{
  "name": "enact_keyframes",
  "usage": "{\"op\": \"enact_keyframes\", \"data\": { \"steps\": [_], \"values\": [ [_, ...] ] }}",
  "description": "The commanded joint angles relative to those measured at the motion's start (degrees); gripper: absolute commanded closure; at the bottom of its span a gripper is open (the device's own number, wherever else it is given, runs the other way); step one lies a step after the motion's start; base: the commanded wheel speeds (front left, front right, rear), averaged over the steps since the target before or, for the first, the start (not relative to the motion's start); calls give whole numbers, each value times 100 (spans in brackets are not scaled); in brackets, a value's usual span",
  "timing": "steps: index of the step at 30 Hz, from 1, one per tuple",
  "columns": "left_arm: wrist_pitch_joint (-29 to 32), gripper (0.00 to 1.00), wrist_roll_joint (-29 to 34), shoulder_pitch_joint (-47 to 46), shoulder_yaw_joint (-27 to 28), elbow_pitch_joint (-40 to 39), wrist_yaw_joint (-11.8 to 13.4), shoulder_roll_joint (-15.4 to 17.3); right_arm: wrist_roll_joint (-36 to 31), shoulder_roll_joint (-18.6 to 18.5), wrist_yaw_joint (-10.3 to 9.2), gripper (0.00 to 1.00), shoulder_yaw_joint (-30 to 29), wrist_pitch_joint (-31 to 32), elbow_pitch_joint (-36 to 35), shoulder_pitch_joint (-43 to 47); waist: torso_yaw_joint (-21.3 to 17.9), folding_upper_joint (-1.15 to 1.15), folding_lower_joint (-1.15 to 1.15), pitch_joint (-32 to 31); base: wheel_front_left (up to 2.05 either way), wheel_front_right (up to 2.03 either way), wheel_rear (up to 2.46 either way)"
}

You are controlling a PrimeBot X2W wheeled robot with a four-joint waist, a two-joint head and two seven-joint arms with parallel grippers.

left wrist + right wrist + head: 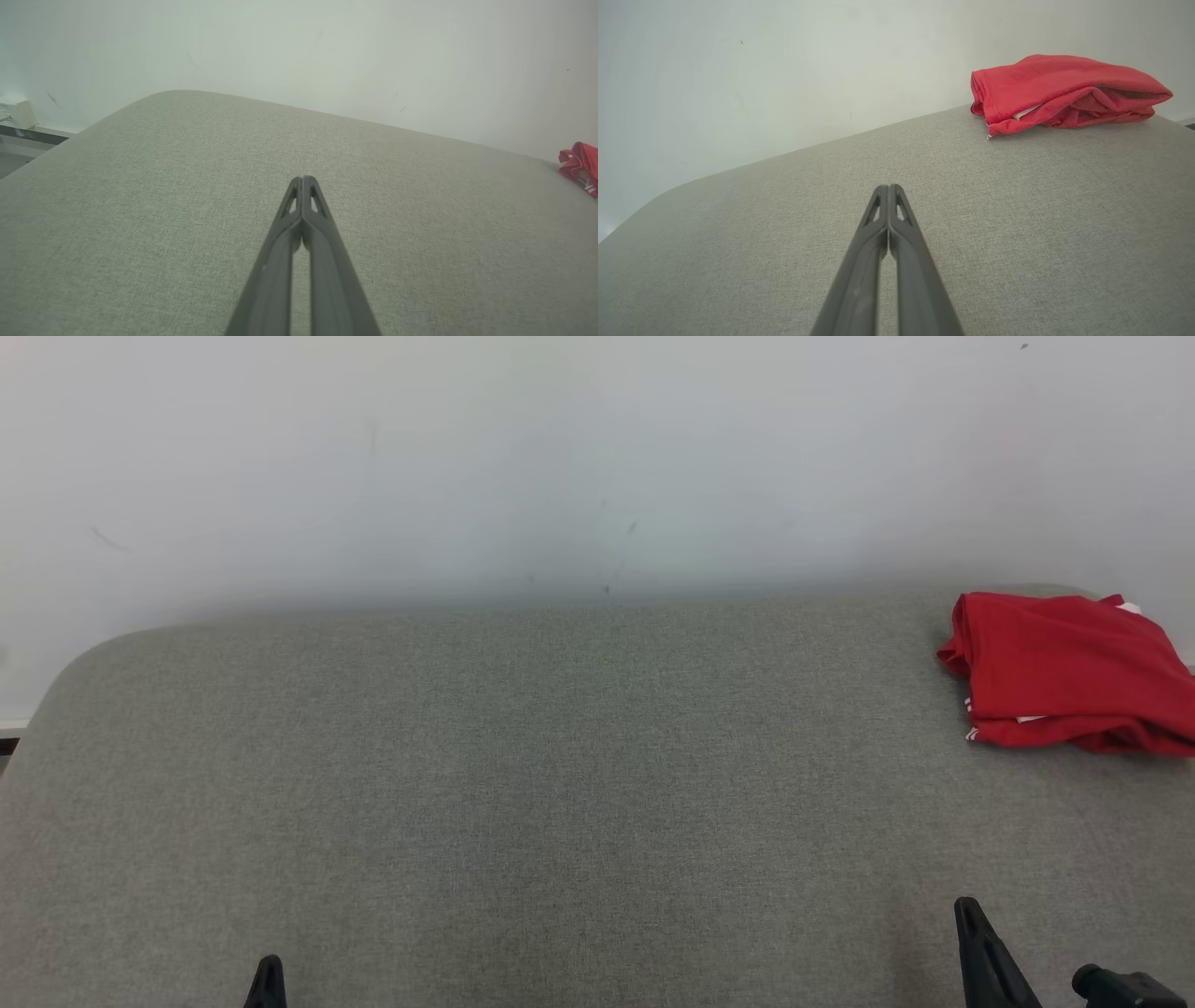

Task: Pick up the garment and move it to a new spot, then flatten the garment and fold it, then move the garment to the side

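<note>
A red garment (1064,667) with white trim lies folded in a thick bundle at the far right of the grey fabric surface (560,784), close to the wall. The right wrist view has the garment (1059,93) ahead and to the right of my right gripper (888,187), whose fingers are pressed together with nothing between them. My right gripper (966,907) sits low at the front right, well short of the bundle. My left gripper (302,178) is shut and empty too, over bare fabric at the front left (269,963). A red edge of the garment (580,163) peeks in at far right.
A pale wall (560,457) rises directly behind the surface. The surface's far left corner (84,658) is rounded, with a strip of floor and skirting (23,135) beyond it. A wide stretch of bare fabric lies between the grippers and the garment.
</note>
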Motion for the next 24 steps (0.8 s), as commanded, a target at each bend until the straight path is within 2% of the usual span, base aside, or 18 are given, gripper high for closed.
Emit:
{"op": "enact_keyframes", "data": {
  "steps": [1, 24],
  "values": [
    [50, 100, -281, -167, 33, -62, -15, 13, 246, -1, -1, 100, -49, 45, -71, -157, 2, 0, 0, 4, 0, 0, 0],
    [581, 100, -2497, -502, 81, 15, -53, -13, 2291, 102, -3, 100, -263, 513, 72, -504, 30, 0, 0, 65, 0, 0, 0]
  ]
}}
